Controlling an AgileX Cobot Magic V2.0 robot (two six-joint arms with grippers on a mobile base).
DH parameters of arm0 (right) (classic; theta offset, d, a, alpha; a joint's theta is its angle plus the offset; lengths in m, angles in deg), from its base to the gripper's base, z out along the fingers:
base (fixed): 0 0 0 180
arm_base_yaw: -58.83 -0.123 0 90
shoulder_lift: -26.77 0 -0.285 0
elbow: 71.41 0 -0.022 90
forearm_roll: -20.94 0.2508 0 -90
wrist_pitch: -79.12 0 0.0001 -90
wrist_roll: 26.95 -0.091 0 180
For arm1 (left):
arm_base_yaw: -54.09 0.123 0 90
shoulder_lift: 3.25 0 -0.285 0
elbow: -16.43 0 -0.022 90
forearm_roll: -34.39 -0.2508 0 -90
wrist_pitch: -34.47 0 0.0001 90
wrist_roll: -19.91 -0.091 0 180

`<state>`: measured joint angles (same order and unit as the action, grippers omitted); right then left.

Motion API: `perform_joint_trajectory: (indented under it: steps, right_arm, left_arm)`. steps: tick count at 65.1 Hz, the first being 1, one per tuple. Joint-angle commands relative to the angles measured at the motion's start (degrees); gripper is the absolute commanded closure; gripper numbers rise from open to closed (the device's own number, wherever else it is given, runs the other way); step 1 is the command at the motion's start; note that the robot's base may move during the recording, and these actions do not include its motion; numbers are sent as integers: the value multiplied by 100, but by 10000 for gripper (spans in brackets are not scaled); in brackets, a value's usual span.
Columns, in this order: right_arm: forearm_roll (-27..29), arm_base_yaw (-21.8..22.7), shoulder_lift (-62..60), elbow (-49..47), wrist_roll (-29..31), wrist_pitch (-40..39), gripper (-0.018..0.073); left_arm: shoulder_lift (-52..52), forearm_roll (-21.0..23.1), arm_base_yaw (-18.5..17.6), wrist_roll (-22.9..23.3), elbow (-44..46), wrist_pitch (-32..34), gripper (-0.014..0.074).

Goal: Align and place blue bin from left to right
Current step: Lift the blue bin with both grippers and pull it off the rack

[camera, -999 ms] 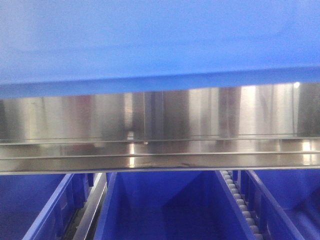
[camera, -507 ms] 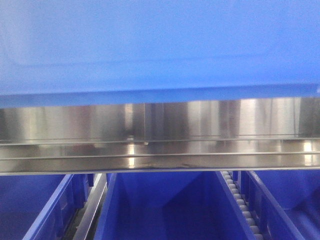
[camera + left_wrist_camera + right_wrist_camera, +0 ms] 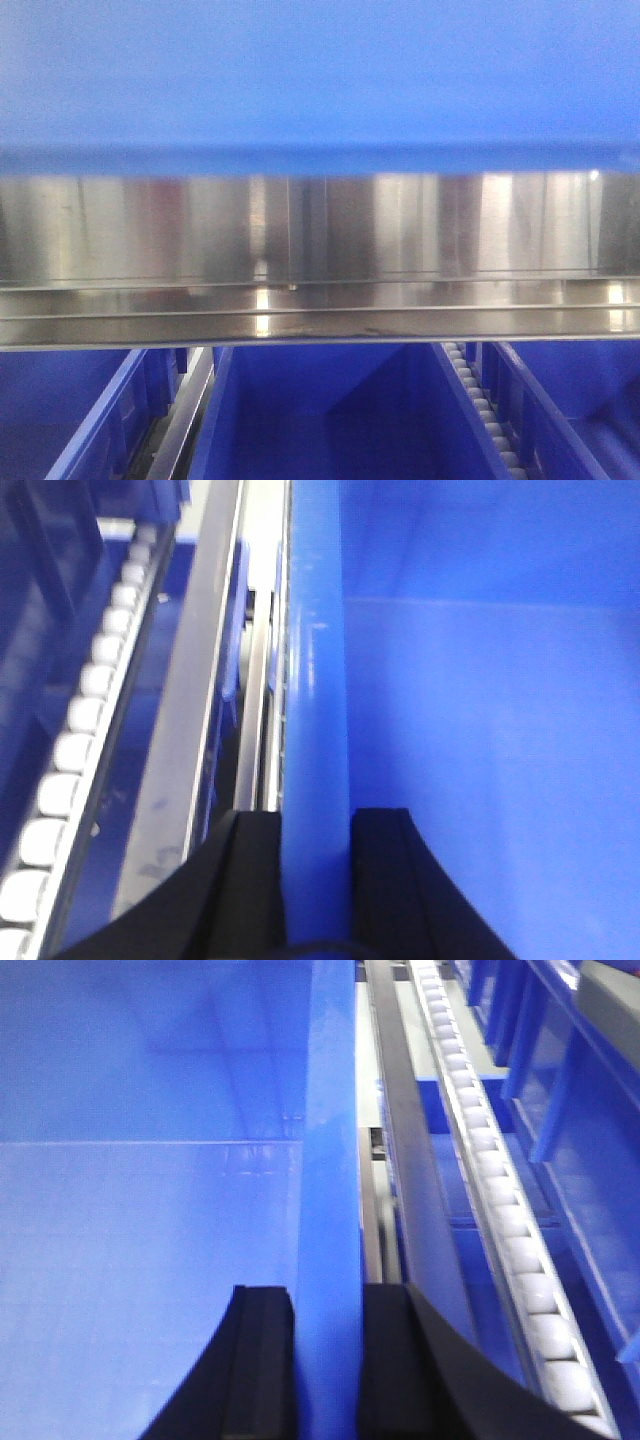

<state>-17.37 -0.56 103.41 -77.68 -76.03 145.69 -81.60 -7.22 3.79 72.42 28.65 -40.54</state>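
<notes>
Two grippers grasp the blue bin (image 3: 320,70) by opposite side walls.

Front view: the bin's smooth, medium-blue wall is out of focus and fills the top third of the frame from edge to edge, with a darker strip along its lower edge. Directly below it runs a brushed steel band (image 3: 320,250) with horizontal ledges. Under the band stand lower bins (image 3: 330,420), deep blue and open-topped. A roller track (image 3: 480,400) of white rollers lies between two of them on the right. Whether the blue bin rests on the steel or hangs clear of it cannot be told.

Left wrist view: the left gripper (image 3: 315,825) is clenched on the bin's wall, with one of its black fingers (image 3: 250,880) outside and the other inside. The wall appears edge-on as a thick, paler blue strip running up the frame. To its right is the bare, smooth interior, where a faint seam marks the meeting of two faces. A metal rail (image 3: 195,730) and white rollers lie outside, to the left.

Right wrist view: the right gripper (image 3: 328,1300) clamps the opposite wall in the same way, one finger on each face. The interior lies to the left. A metal rail and a roller track lie to the right, with ribbed blue bins beyond.
</notes>
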Motion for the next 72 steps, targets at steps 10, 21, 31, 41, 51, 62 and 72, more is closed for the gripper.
perform_joint_trajectory:
  steps: [10, 21, 31, 41, 51, 62, 72]
  right_arm:
    - [-141, -58, 6, -52, 31, -576, 638]
    - [-141, -58, 6, -52, 31, -576, 638]
    - [-141, -58, 6, -52, 31, -576, 638]
    - [-141, -58, 6, -52, 31, -576, 638]
    - [-141, -58, 6, -52, 31, -598, 638]
    - [-141, -58, 6, -52, 31, -683, 638]
    - [-141, -58, 6, -52, 31, -850, 638]
  left_arm:
    - [35, 6, -105, 63, 44, 505, 707]
    - [35, 6, -105, 63, 44, 505, 707]
    - [35, 6, -105, 63, 44, 505, 707]
    - [35, -6, -105, 63, 44, 505, 707]
    - [35, -141, -105, 63, 44, 505, 707]
    - [35, -317, -105, 63, 44, 505, 707]
    - [35, -369, -105, 63, 44, 505, 707]
